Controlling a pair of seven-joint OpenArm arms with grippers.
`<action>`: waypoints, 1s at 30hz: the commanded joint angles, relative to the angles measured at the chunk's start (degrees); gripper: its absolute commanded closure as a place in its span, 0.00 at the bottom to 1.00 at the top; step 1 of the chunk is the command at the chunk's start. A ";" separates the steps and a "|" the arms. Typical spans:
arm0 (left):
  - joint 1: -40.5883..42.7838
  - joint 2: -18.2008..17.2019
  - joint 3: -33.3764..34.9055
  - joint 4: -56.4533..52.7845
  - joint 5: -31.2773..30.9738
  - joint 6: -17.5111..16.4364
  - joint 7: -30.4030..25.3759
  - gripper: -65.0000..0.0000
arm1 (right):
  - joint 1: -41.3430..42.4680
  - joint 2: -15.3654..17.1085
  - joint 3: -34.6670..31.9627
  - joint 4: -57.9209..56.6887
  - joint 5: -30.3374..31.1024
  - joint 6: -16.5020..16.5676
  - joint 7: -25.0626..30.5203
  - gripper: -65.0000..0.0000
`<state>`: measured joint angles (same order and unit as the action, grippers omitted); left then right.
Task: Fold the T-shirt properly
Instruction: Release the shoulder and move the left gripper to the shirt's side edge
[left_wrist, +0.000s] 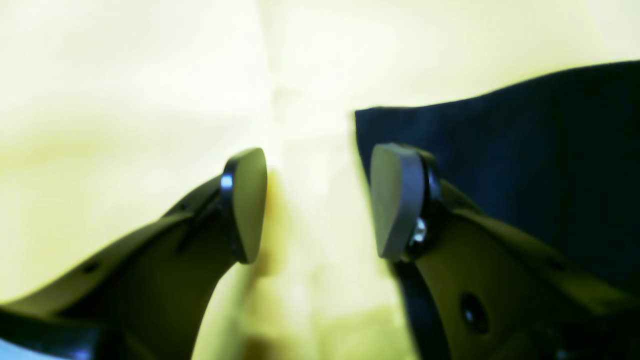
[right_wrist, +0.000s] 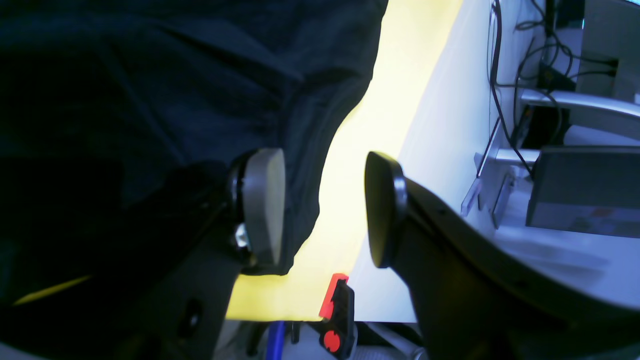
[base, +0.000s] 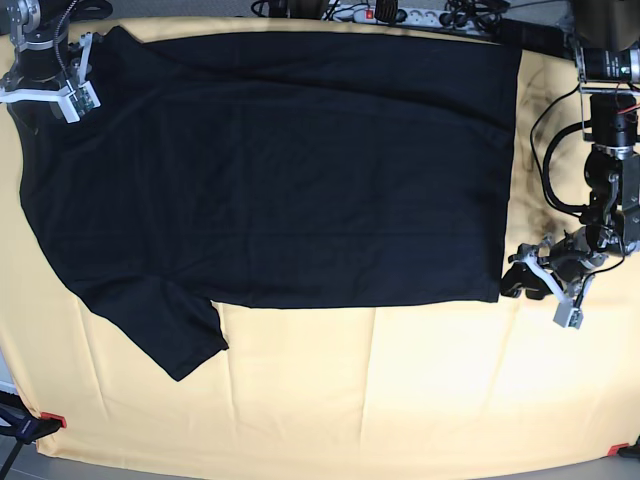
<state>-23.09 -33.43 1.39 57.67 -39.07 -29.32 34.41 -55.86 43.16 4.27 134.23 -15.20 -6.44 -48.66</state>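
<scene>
Black T-shirt (base: 270, 170) flat on yellow tablecloth (base: 400, 390)

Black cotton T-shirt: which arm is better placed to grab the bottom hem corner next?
Probably the left. The left gripper sits open right beside the near hem corner of the black cotton T-shirt. The right gripper, also open, is at the far sleeve end.

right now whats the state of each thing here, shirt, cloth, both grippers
large plain black short-sleeved T-shirt: laid flat with its far side folded in, one sleeve sticking out at the lower left of the base view
pale yellow tablecloth: laid flat under the shirt, red clamps at its near corners
left gripper: open, empty, beside the shirt's corner
right gripper: open, empty, over the shirt's edge
</scene>
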 joint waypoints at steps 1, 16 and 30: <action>-2.27 -0.74 -0.57 0.13 -1.92 -1.55 -1.38 0.47 | -0.33 0.61 0.39 0.77 -1.14 -0.68 0.44 0.56; -2.16 4.24 -0.55 -0.59 2.84 0.63 -1.36 0.47 | -0.33 0.63 0.39 0.77 -1.14 -0.66 0.42 0.56; -2.73 4.09 -0.55 -0.59 8.52 6.08 -3.02 0.47 | -0.31 0.61 0.39 0.77 -1.14 -0.68 0.46 0.56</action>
<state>-24.58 -28.56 1.37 56.45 -30.00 -22.96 31.53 -55.86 43.05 4.27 134.23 -15.20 -6.46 -48.66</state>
